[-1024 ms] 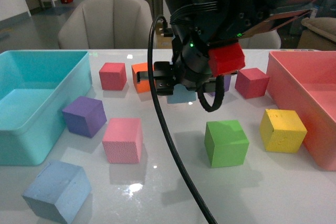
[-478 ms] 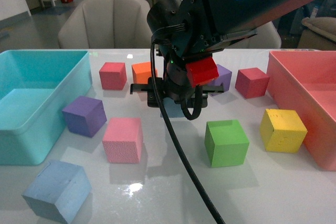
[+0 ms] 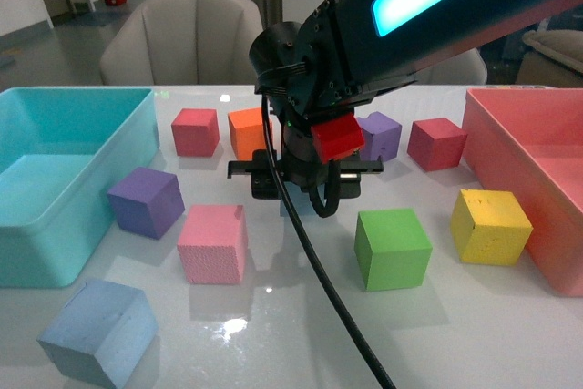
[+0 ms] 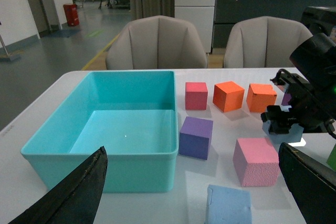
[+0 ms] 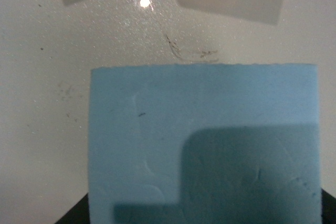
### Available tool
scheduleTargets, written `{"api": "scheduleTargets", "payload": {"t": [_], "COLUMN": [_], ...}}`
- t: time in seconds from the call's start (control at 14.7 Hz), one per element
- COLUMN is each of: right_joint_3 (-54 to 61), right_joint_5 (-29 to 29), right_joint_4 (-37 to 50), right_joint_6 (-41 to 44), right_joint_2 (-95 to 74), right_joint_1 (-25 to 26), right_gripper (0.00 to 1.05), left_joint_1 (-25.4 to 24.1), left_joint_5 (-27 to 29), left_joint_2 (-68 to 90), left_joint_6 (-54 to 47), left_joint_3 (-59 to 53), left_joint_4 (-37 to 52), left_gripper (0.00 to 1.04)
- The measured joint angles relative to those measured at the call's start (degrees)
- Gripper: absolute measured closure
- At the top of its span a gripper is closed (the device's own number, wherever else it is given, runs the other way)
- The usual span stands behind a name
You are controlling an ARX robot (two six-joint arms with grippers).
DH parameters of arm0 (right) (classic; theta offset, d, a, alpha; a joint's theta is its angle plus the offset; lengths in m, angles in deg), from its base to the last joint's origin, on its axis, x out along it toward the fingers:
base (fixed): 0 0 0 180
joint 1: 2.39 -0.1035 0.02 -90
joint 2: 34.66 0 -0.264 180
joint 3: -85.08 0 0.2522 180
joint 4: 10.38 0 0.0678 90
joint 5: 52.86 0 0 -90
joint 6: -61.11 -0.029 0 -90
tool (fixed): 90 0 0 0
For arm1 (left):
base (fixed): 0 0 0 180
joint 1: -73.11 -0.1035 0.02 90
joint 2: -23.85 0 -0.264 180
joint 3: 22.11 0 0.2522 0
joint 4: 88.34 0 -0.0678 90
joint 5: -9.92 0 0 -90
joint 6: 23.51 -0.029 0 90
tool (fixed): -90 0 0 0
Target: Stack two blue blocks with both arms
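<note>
One pale blue block [image 3: 98, 332] lies on the white table at the front left; it also shows in the left wrist view [image 4: 227, 204]. My right gripper [image 3: 305, 184] is opening around the second blue block [image 4: 281, 129], low over the middle of the table, behind the pink cube. In the front view that block is almost hidden by the black arm. It fills the right wrist view [image 5: 205, 150]. My left gripper [image 4: 191, 150] is open and empty, above and in front of the table, near the lying blue block.
A turquoise bin [image 3: 55, 125] stands at the left and a pink bin [image 3: 492, 134] at the right. Around the second blue block are a pink cube [image 3: 212, 243], a purple cube [image 3: 146, 200], a green cube [image 3: 392, 248], a yellow cube [image 3: 490, 225] and a back row of red, orange and purple cubes.
My right arm has moved down with the blue block in it, over the middle of the table. The lying blue block has not moved.
</note>
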Motion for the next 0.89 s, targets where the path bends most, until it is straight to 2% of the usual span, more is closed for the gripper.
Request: {"api": "scheduleTargets", "payload": {"t": [0.2, 0.27, 0.55, 0.89], "right_joint_3": [-2.5, -2.8, 7.0, 34.9], "right_joint_5": [-1.0, -0.7, -0.6, 2.4], "right_joint_4": [-0.6, 0.2, 7.8, 32.8], "right_joint_6": [0.0, 0.0, 0.1, 2.4], "right_joint_2": [-1.9, -1.9, 8.3, 32.3], "right_joint_1": [0.0, 0.0, 1.2, 1.9], "right_gripper": [0.14, 0.07, 0.06, 0.06], "left_joint_1": [0.0, 0.0, 0.0, 0.0], "left_joint_5": [0.0, 0.0, 0.0, 0.0], "left_joint_2": [0.0, 0.0, 0.0, 0.0], "left_joint_6": [0.0, 0.0, 0.0, 0.0], "left_joint_3": [0.0, 0.0, 0.0, 0.0], "left_joint_4": [0.0, 0.0, 0.0, 0.0], "left_gripper": [0.07, 0.07, 0.07, 0.07]}}
